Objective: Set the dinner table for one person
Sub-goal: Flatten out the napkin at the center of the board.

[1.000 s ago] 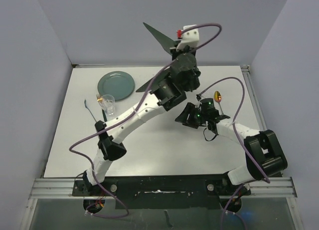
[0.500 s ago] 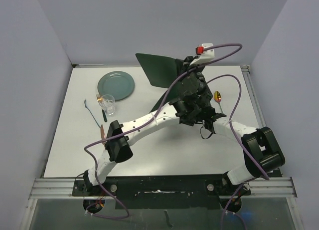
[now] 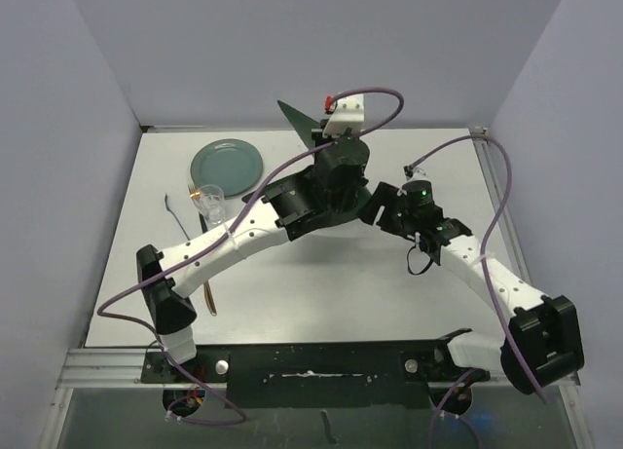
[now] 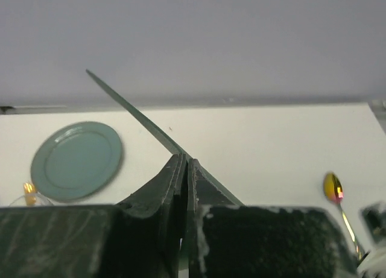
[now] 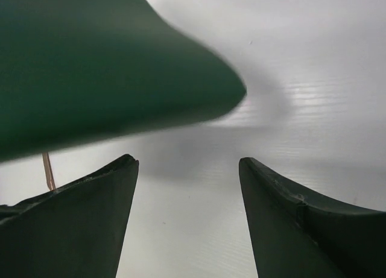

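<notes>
Dinner table: white, spanning the view beneath both arms. Left: teal plate and clear glass resting on it. Centre: left gripper, fingers pressed together on the edge of a dark green placemat, held tilted above the table. Right: right gripper, fingers spread, near the placemat's corner without touching; spoon on the table.

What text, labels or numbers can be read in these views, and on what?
None readable.
The placemat, plate, spoon, glass and dinner table show no print.
The red tab on the left wrist camera mount is too small to show any marking.
</notes>
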Action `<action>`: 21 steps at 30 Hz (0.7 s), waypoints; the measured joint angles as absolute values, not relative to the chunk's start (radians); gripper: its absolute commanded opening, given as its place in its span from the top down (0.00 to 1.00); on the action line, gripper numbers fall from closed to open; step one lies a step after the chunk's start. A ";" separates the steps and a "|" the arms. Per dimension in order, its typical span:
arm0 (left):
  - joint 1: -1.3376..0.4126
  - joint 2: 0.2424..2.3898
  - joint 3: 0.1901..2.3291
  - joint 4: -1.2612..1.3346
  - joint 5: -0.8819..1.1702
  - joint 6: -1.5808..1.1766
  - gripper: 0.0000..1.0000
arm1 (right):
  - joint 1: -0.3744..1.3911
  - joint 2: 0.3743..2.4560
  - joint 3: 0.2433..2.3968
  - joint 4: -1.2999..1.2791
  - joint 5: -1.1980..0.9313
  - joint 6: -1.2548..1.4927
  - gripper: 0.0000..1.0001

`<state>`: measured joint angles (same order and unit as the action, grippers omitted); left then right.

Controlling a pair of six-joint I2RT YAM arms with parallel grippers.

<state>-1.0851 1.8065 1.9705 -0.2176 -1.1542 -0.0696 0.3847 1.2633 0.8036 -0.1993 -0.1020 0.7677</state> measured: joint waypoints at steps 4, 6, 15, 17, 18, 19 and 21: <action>-1.038 1.693 1.716 -0.248 -0.899 -0.233 1.00 | 0.379 1.170 0.865 -0.288 0.014 0.733 0.31; -0.991 1.621 1.584 -0.243 -0.750 -0.300 1.00 | 0.379 1.121 0.879 -0.321 0.066 0.721 0.31; -0.762 1.345 1.435 -0.163 -0.184 -0.484 1.00 | 0.373 1.054 0.889 -0.402 0.186 0.690 0.31; -0.685 1.303 1.414 -0.101 -0.049 -0.545 1.00 | 0.373 1.067 0.893 -0.406 0.184 0.687 0.31; -0.630 1.289 1.405 -0.058 0.033 -0.584 1.00 | 0.373 1.077 0.896 -0.406 0.183 0.687 0.31; -0.579 1.284 1.396 -0.013 0.105 -0.624 1.00 | 0.373 1.089 0.898 -0.405 0.179 0.687 0.31; -0.487 1.293 1.376 0.086 0.242 -0.707 1.00 | 0.373 1.114 0.898 -0.405 0.170 0.687 0.31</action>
